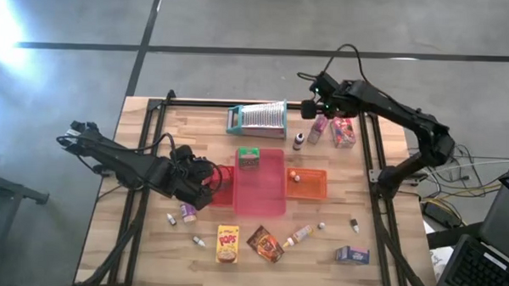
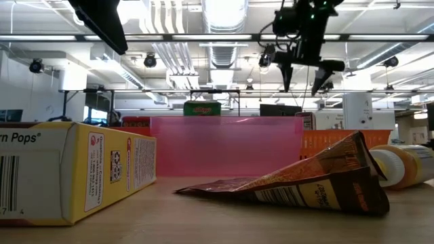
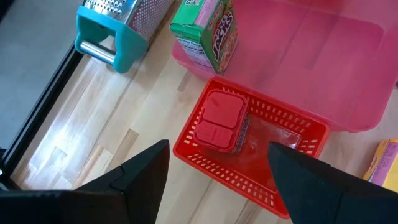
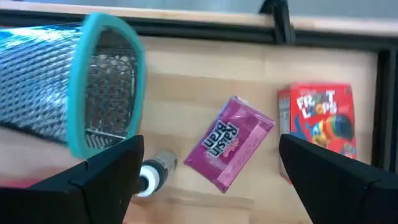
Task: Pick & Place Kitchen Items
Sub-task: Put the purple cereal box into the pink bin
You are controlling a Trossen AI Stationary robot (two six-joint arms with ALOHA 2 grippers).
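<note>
My right gripper point(image 4: 211, 186) hangs open in the air point(image 2: 302, 73) near the table's far right. Below it a pink Raisin Bran box point(image 4: 230, 144) lies flat on the wood, with a red Froot Loops box point(image 4: 320, 127) and a small bottle point(image 4: 152, 174) beside it. My left gripper point(image 3: 217, 165) stands open above a red basket point(image 3: 292, 134) that holds a clear container with a red lid point(image 3: 217, 121). A green box point(image 3: 208, 31) stands at the far end of the pink tray point(image 1: 265, 199). Neither gripper holds anything.
A silver grater with a teal frame point(image 1: 258, 118) lies at the far edge. An orange tray point(image 1: 314, 186) sits right of the pink tray. Near the front edge lie a yellow box point(image 1: 226, 244), a brown packet point(image 1: 265, 243), a blue-purple box point(image 1: 351, 254) and several small jars.
</note>
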